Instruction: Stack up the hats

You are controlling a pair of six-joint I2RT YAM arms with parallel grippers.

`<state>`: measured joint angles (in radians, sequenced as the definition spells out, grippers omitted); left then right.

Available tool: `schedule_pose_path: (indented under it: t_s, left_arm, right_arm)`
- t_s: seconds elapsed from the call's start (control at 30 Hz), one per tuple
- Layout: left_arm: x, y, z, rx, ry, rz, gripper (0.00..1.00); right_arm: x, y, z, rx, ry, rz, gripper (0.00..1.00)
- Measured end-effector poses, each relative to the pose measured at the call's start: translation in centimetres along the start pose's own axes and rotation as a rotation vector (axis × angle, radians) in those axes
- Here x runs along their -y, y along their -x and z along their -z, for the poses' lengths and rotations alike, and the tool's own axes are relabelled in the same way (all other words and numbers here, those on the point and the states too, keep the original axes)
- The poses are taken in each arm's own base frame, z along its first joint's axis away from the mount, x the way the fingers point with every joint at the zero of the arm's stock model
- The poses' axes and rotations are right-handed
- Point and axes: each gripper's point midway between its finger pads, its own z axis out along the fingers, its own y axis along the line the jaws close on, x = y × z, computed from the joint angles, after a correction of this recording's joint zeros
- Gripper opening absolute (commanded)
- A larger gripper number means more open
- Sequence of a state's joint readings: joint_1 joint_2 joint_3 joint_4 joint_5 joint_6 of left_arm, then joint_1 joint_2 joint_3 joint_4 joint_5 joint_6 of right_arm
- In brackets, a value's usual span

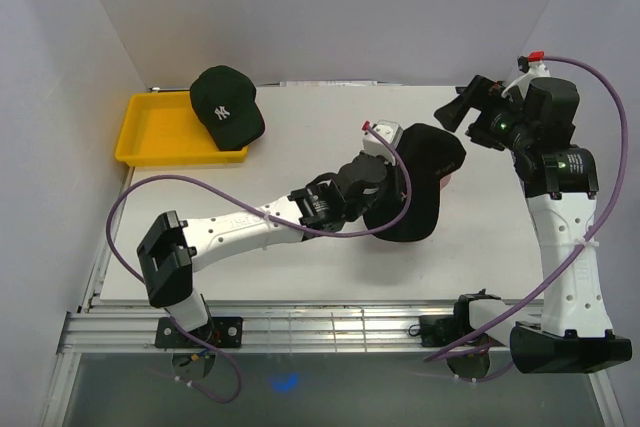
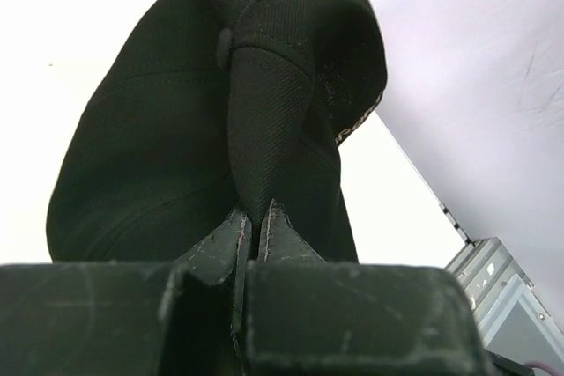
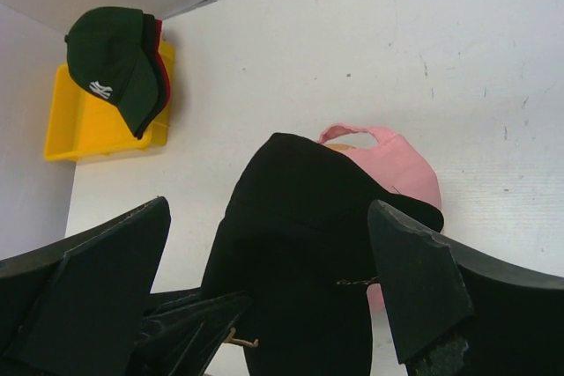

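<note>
From above, the left arm (image 1: 250, 222) lies low and stretched from its base at the near left out to the middle of the table (image 1: 300, 137). The left gripper (image 1: 395, 169) has its jaws pressed together on the black cap (image 1: 425, 192). The right arm (image 1: 565, 237) stands upright at the right, and the right gripper (image 1: 452, 113) is raised beyond the black cap with its jaws spread and nothing between them. Two caps show plainly here: the black one and a green NY cap (image 1: 228, 105), which rests on the far right corner of a yellow tray (image 1: 150, 137). A pinkish sliver peeks from under the black cap's right side. The left wrist view shows the finger pads (image 2: 225, 248) shut on a pinched fold of the black cap's crown, which fills the middle of the frame, with the table and wall showing around it. In the right wrist view the fingers (image 3: 414, 279) stand wide apart above the black cap. That cap lies over a pink cap (image 3: 401, 169). A red cap (image 3: 159, 52) shows as an edge under the green one, which makes four caps in two pairs.
</note>
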<state>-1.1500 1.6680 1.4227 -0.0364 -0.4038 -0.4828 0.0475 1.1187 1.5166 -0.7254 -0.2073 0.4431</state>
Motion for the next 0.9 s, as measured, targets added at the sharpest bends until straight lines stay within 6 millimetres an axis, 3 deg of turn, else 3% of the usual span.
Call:
schedule_pose_path:
  t_s: [0.23,0.7,0.8,0.9]
  left_arm:
    - [-0.2,-0.8,0.5,0.028,-0.008,-0.008,0.0]
    - [1.4,6.3,1.0,0.202,0.008,0.012,0.0]
    - [1.7,5.9,0.2,0.188,0.005,0.012,0.0]
    - [1.7,4.2,-0.5,0.14,0.003,0.008,0.0]
  right_arm:
    - [0.9,-1.4,-0.8,-0.039,-0.019,-0.009,0.98]
    - [0.7,-1.0,-0.6,-0.028,-0.014,-0.008,0.98]
    - [0.8,-1.0,-0.6,-0.027,-0.017,-0.007,0.98]
    - [0.7,-1.0,-0.6,-0.025,-0.017,-0.007,0.98]
